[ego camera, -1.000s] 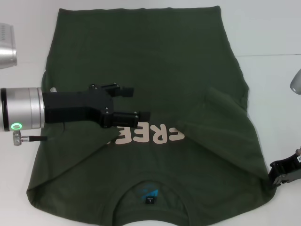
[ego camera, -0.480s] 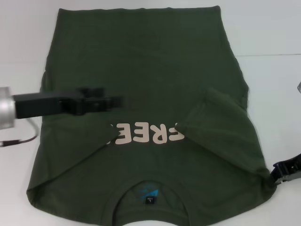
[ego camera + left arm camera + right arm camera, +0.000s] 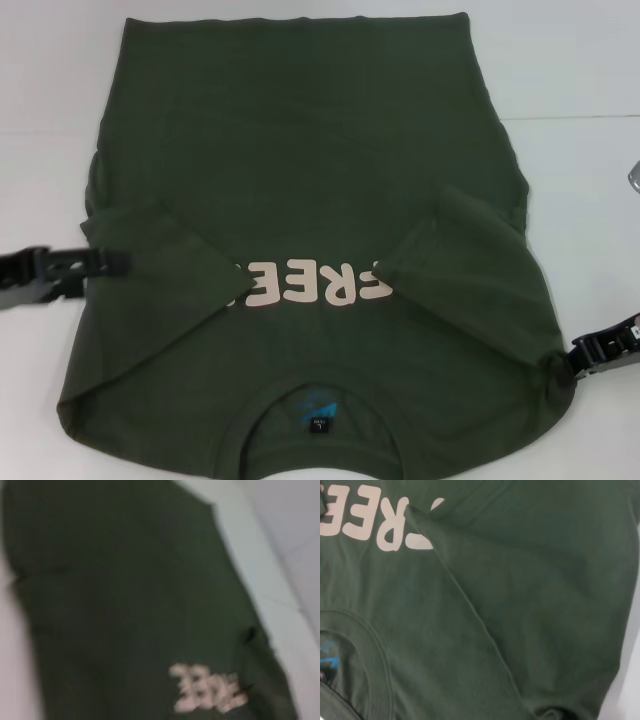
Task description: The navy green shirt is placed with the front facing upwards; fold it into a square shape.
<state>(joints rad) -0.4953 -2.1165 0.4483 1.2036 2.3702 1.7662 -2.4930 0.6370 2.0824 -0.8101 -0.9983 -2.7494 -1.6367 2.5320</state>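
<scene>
1. White tabletop (image 3: 580, 60) is carrying the navy green shirt (image 3: 300, 150), lying front up, collar at the near edge.
2. Both sleeves are lying folded inward, partly covering the pale pink lettering (image 3: 310, 285); a blue-black neck label (image 3: 318, 410) is showing.
3. Left gripper (image 3: 105, 263) is sitting at the shirt's left edge, jaws wide open.
4. Right gripper (image 3: 580, 362) is touching the near right corner; jaws are closed on the cloth.

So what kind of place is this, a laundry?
More likely a robot test bench: just one navy green shirt on a plain white table, with the left gripper and right gripper beside it.
</scene>
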